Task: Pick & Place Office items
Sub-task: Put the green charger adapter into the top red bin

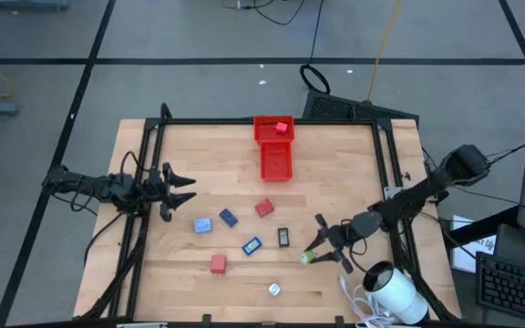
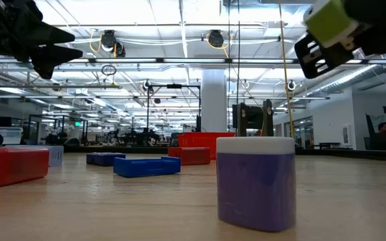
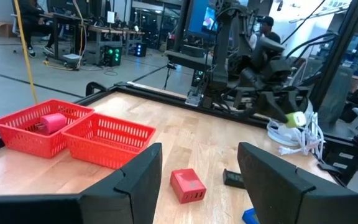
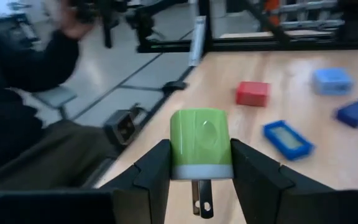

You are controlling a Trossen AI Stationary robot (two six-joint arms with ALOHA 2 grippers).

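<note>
Over the worktop's (image 1: 354, 164) front-right part, the green-white plug (image 4: 201, 144) sits pinched in the right claw (image 1: 315, 251). Looks like 1 pink piece (image 1: 282, 128) is in the red tray (image 1: 272, 170), 7 still loose. Left claw (image 1: 182, 186) waits open at the left edge.

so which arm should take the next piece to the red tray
Right. Its tool is shut on the green plug, lifted off the table. The left tool is open and empty near the left edge, though nearer the tray.
</note>
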